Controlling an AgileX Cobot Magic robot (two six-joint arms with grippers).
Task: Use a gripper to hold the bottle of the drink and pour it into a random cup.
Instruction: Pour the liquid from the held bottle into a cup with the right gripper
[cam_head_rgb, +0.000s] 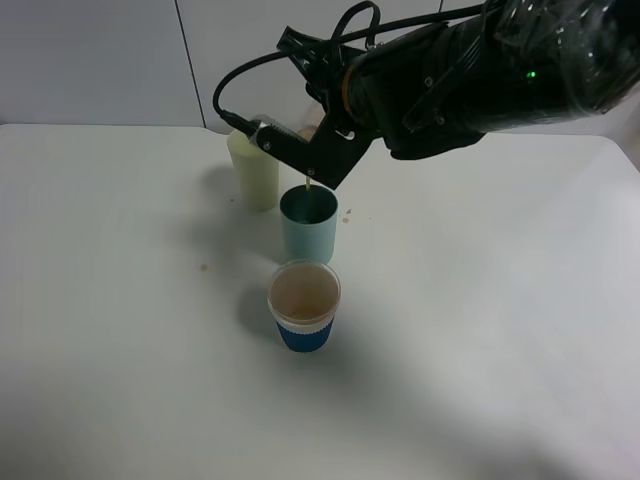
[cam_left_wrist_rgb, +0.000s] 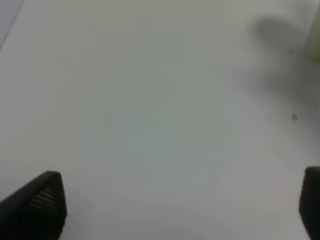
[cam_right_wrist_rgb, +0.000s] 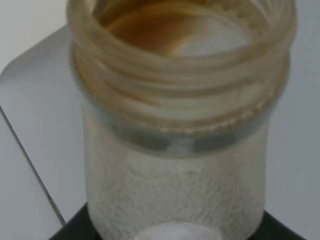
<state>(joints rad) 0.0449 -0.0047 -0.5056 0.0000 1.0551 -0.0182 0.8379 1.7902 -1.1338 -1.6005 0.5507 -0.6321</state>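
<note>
**A:** Two dark fingers (cam_right_wrist_rgb: 80, 231) of the right gripper (cam_head_rgb: 315, 155) pinched the bottle of the drink (cam_right_wrist_rgb: 175, 150) low on its body, one on each side. No gap seen between pad and plastic.

**B:** Attitude of the bottle?

**A:** Tipped. The capless neck pointed away from the claw, and brown liquid showed inside the neck. From the high camera the claw hid most of the bottle. It hung just above the cup (cam_head_rgb: 308, 225), the dark teal one, with its mouth over the rim. A thin thread of liquid (cam_head_rgb: 308, 183) appeared to run from claw to cup.

**B:** Pour under way, then?

**A:** My reading, yes. Grasp, lift and tilt looked done, pouring in hand. Could not tell the level in the teal cup, as the inside was too dark. Left to do, I judged: finish the pour and bring the bottle upright.

**B:** Other arm?

**A:** The left gripper (cam_left_wrist_rgb: 177, 205) was idle. Its fingers (cam_left_wrist_rgb: 45, 202) were spread wide with nothing between them and only the white table (cam_left_wrist_rgb: 150, 100) beneath.

**B:** Neighbours?

**A:** A pale yellow tumbler (cam_head_rgb: 254, 170) stood near the teal cup, behind it and to the left in the high view. A blue-sleeved cup (cam_head_rgb: 304, 305) stood just in front, holding brownish liquid. A small brown spot (cam_head_rgb: 203, 267) marked the tabletop.
</note>
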